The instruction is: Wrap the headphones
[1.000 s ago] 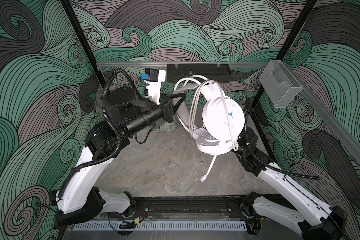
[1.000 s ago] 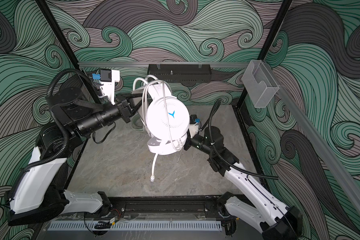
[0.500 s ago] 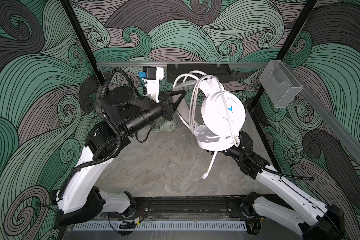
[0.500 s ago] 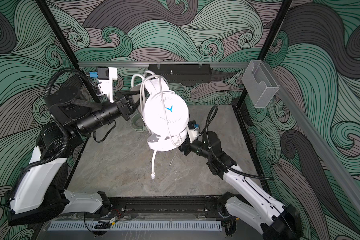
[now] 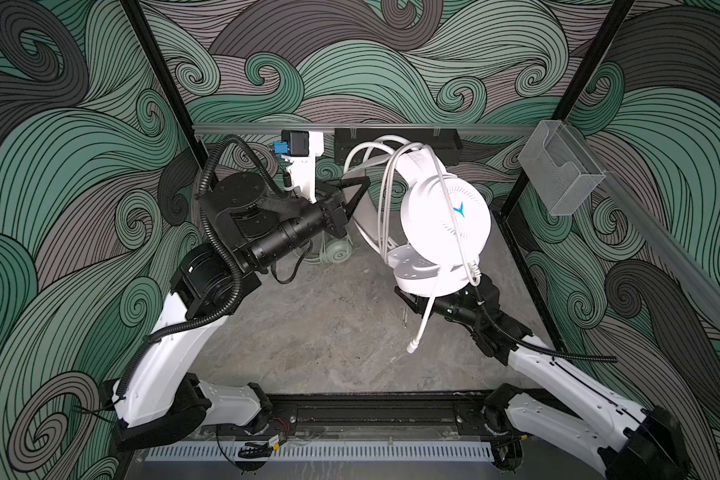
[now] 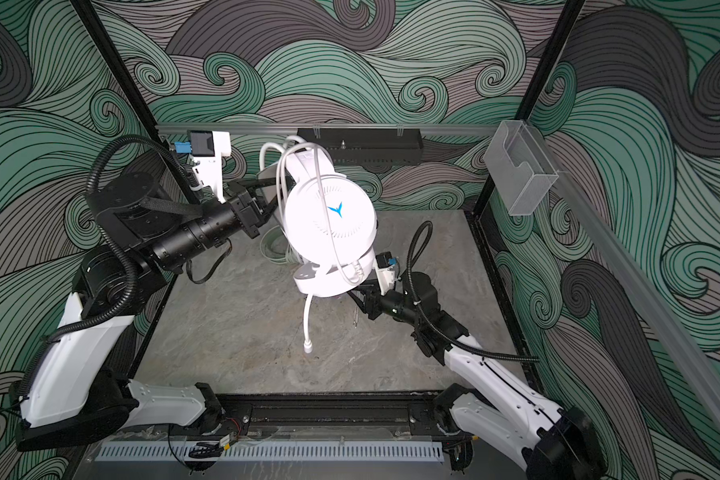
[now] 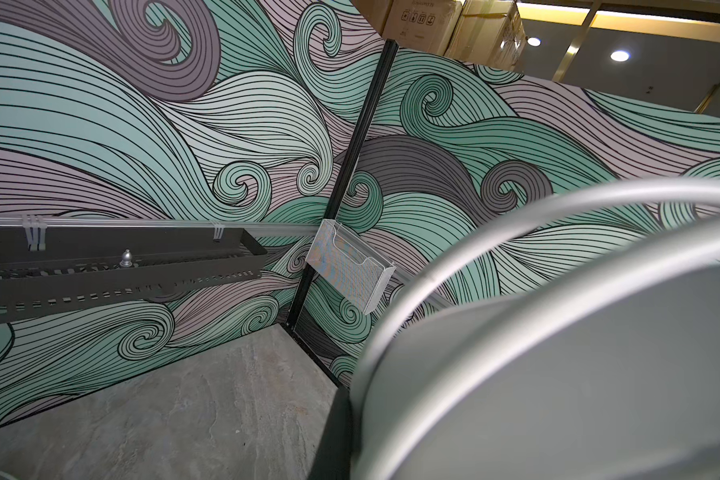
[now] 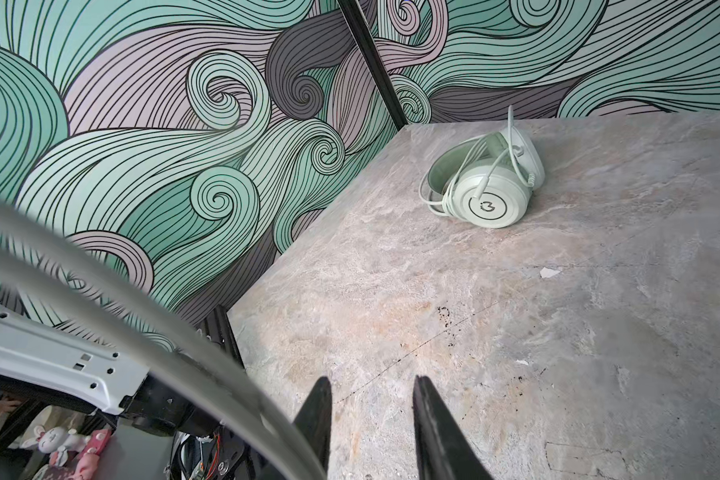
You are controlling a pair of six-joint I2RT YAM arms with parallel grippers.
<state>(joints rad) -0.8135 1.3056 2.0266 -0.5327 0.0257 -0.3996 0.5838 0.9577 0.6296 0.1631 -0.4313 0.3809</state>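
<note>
The white headphones (image 5: 445, 216) (image 6: 329, 216), with a blue arrow mark on the earcup, hang in the air above the table. My left gripper (image 5: 356, 193) (image 6: 267, 195) is shut on their grey inner headband (image 7: 558, 374). White cable is looped over headband and earcup, and its plug end (image 5: 411, 347) dangles free. My right gripper (image 8: 371, 380) (image 5: 406, 297) sits under the lower earcup, open, with only bare table between its fingers. A blurred loop of the cable (image 8: 100, 282) passes beside it. The mint green headphones (image 8: 487, 187) (image 5: 337, 253) lie at the table's back left, cable wound round them.
A black perforated shelf (image 5: 395, 143) (image 7: 121, 270) hangs on the back wall. A clear plastic holder (image 5: 558, 178) (image 7: 350, 270) is fixed to the right rail. Patterned walls close in the stone table (image 5: 308, 332) on three sides.
My right gripper has moved down beneath the lower earcup. The white headphones have shifted slightly upward. The left gripper's hold is unchanged.
</note>
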